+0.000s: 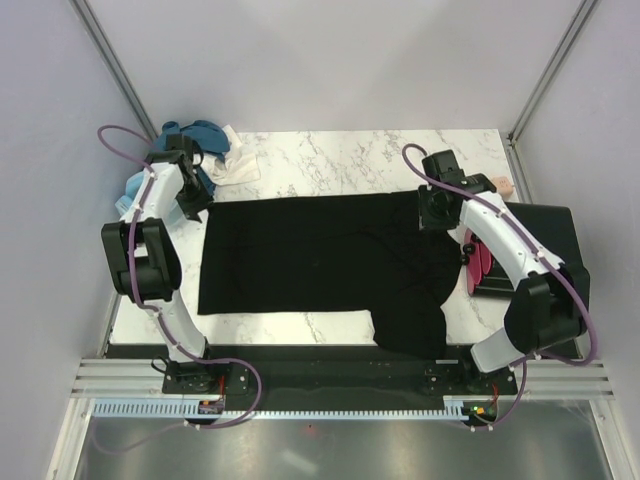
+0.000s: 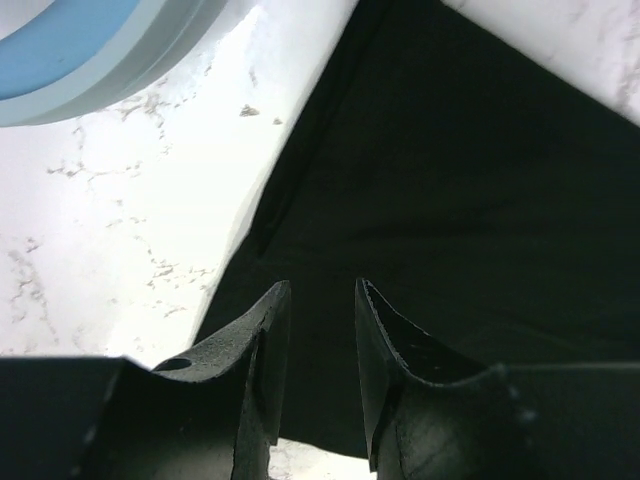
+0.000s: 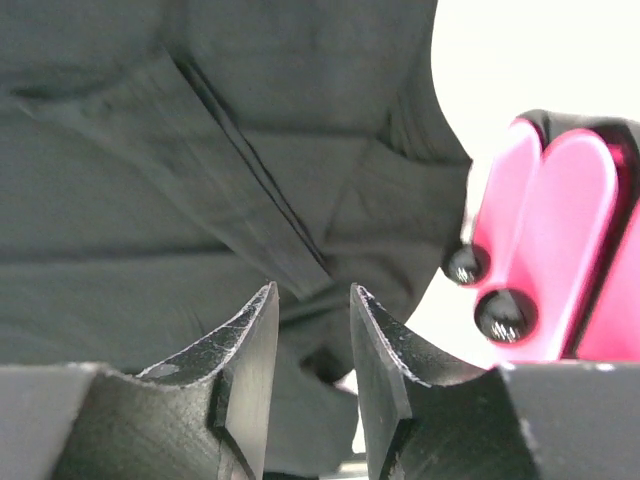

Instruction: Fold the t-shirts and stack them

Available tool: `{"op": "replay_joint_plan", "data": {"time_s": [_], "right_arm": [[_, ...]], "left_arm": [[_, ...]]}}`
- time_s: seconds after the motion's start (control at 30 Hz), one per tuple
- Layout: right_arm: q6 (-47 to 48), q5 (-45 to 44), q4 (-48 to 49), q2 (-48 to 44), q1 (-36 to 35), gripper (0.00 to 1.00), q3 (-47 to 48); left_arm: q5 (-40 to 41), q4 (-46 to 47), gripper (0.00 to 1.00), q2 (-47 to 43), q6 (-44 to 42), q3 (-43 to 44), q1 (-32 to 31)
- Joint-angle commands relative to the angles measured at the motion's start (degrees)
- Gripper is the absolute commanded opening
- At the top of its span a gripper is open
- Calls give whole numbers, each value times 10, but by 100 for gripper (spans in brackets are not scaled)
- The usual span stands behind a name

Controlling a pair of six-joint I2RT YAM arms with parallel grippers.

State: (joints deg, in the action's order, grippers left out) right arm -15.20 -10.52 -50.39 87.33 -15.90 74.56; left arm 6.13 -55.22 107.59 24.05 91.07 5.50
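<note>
A black t-shirt (image 1: 310,255) lies spread flat across the marble table (image 1: 350,155), with one part hanging toward the front edge at the right. My left gripper (image 1: 194,206) hovers at the shirt's back left corner. Its jaws are open over the black cloth (image 2: 450,180) with nothing between them (image 2: 322,285). My right gripper (image 1: 432,214) is over the back right part of the shirt, open and empty (image 3: 313,288) above a creased sleeve (image 3: 240,190). More t-shirts lie heaped at the back left: teal-blue (image 1: 200,133), white (image 1: 236,166) and light blue (image 1: 135,185).
A small pinkish-beige block (image 1: 508,187) sits at the table's right edge. A black tray (image 1: 545,240) stands to the right, with a pink object (image 1: 481,265) (image 3: 560,230) at its left side, close to my right arm. Grey walls enclose the back and sides.
</note>
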Motion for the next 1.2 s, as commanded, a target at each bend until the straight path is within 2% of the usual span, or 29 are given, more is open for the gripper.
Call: {"op": "replay_joint_plan", "data": {"time_s": [0.0,0.07,0.1,0.13,0.2,0.47,0.83,1.0,1.17], "right_arm": [[7,30,70,68,-1,43,38],[11,60,103,106,-1,45,42],[13,73,116,116,-1,53,44],[14,81,128,127,-1,56,47],[14,103,170,153,-1,51,52],[8,180,234,235,-1,56,108],[14,216,230,270,-1,57,114],[32,216,212,266,-1,51,112],[40,213,198,253,-1,53,100]], "left_arm": [[-55,47,40,-32,16,-9,-4],[-59,49,39,-33,16,-13,-10],[-59,50,39,-38,14,-13,-10],[-59,54,38,-41,13,-15,-10],[-71,55,38,-48,8,-19,-12],[-83,57,36,-73,6,-43,-11],[-82,60,34,-63,1,-46,-11],[-82,60,34,-62,-1,-46,-11],[-78,60,33,-64,-2,-48,-12]]}}
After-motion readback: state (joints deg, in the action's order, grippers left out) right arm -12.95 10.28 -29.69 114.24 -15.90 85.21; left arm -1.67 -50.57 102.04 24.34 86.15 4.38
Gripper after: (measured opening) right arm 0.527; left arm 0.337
